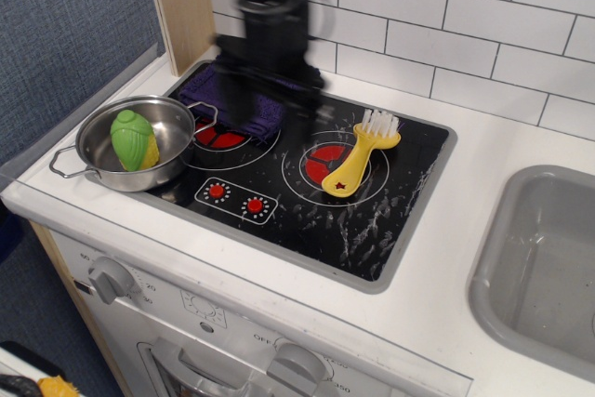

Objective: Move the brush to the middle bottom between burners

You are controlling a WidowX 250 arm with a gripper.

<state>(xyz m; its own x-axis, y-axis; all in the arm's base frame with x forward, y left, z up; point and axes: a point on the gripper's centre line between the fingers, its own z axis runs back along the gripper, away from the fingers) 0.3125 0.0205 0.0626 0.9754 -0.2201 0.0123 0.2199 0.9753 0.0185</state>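
Brush (pixel 359 155) on right burner (pixel 327 164).

gripper (pixel 270 99): motion-blurred, jaw state unreadable; arm cut off at top edge. purple cloth (pixel 244 107): mostly hidden behind it.

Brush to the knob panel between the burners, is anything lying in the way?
Nothing visible does. The brush lies across the right burner, and only bare black glass separates it from the knob panel. The pot and the purple cloth sit off to the left, clear of that path.
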